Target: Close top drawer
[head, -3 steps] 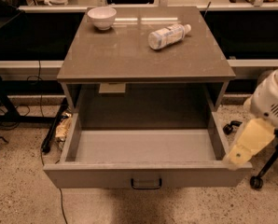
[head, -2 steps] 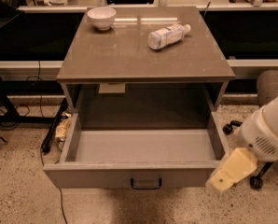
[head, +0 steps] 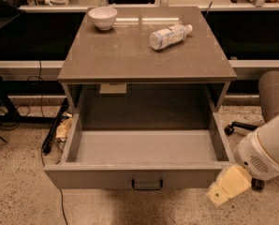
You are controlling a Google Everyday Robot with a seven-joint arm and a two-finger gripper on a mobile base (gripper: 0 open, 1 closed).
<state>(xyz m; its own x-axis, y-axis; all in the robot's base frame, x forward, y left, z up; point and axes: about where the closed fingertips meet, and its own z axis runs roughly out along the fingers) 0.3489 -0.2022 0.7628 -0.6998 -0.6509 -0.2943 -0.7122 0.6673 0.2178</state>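
Speckled floor (head: 22, 191) spreads before the cabinet. The top drawer (head: 92, 177) stands pulled far out, its handle (head: 147, 185) on the front panel. The gripper (head: 228, 186) hangs just off the drawer's front right corner; whether it is open or closed, I cannot tell.

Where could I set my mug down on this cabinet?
The cabinet top is bare across its front half, in front of the bowl and lying bottle that crowd the back. The open top drawer shows nothing on its grey floor. The end effector hangs off its front right corner.
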